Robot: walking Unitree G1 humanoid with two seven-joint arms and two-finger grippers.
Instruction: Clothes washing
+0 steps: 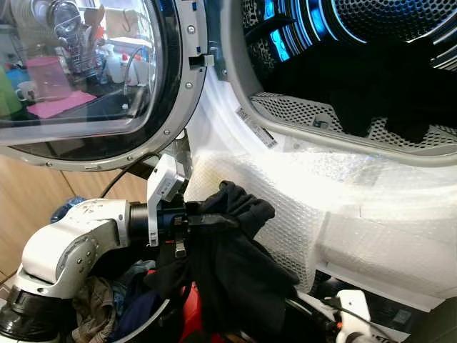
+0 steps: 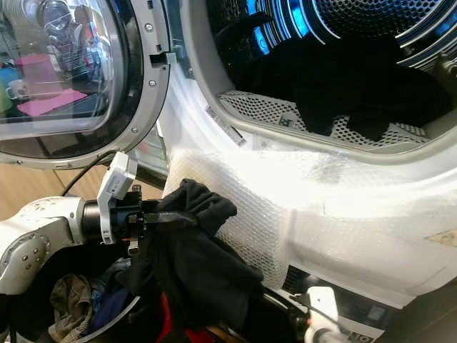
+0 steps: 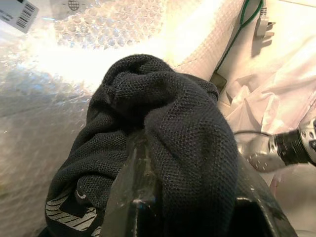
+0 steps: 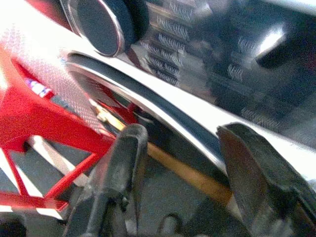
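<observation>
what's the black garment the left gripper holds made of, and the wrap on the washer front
Black garment: looks like matte knit mesh fabric, going by its fine pitted weave. Wrap on the washer: seems to be clear plastic bubble wrap, glossy with rows of small bubbles. It is held by the left gripper.

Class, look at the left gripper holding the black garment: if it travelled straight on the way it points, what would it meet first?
Probably the bubble-wrapped front of the washing machine, below the drum opening. The left gripper points at it with the black garment in its jaws, though depth is unclear.
</observation>
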